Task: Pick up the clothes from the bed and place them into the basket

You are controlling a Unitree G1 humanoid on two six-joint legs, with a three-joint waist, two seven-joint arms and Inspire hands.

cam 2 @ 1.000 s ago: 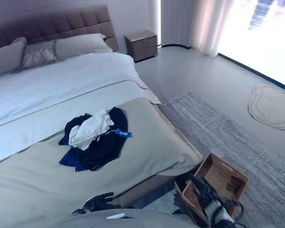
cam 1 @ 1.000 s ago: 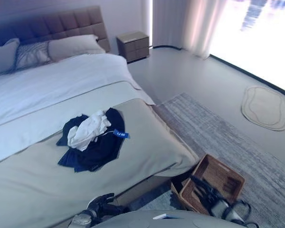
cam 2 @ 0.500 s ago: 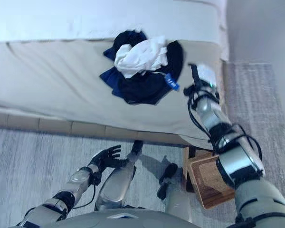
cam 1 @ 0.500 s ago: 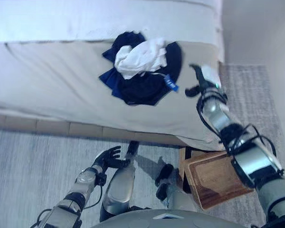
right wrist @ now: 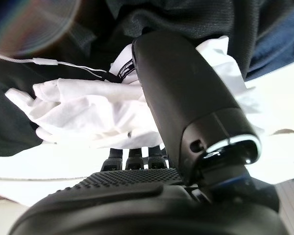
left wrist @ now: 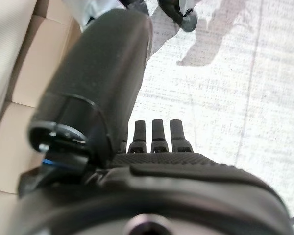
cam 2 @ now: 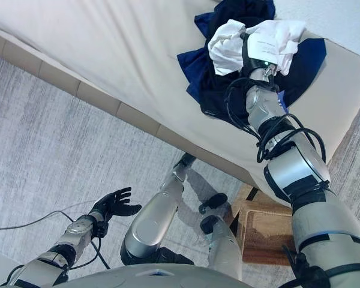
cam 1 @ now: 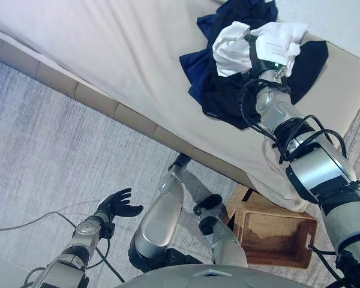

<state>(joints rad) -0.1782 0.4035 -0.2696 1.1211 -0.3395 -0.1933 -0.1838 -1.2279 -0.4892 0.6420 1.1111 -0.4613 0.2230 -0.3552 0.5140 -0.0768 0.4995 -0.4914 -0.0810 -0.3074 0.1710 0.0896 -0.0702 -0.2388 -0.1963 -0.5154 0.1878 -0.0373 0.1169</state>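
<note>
**Right hand down on the clothes pile, grasp not confirmed**

The pick-up step is judged to be in hand. The clothes (cam 1: 252, 60), a dark navy and black heap with a white garment (cam 1: 270, 42) on top, are seen at the upper right of the left eye view, lying on the bed (cam 1: 108, 54) near its foot edge. The right hand (cam 1: 265, 55) is laid onto the white garment; in the right wrist view its thumb (right wrist: 186, 98) is pressed across the white cloth while the fingers (right wrist: 137, 159) are buried in the folds, so whether the cloth is gripped cannot be told. The left hand (cam 1: 116, 204) is held low at the lower left, over the rug (cam 1: 42, 138), with fingers spread and nothing in them.

A firm hold on the cloth is called for next, then a lift and a carry down to the basket (cam 1: 276, 231), which stands on the floor at the lower right, just beside the bed's corner and apparently empty.

The bed edge runs diagonally between pile and basket, and the cover hangs over the corner close to the basket's rim. Loose cloth is likely to trail there. Open room is seen over the rug to the left; the space around the basket is tight.
</note>
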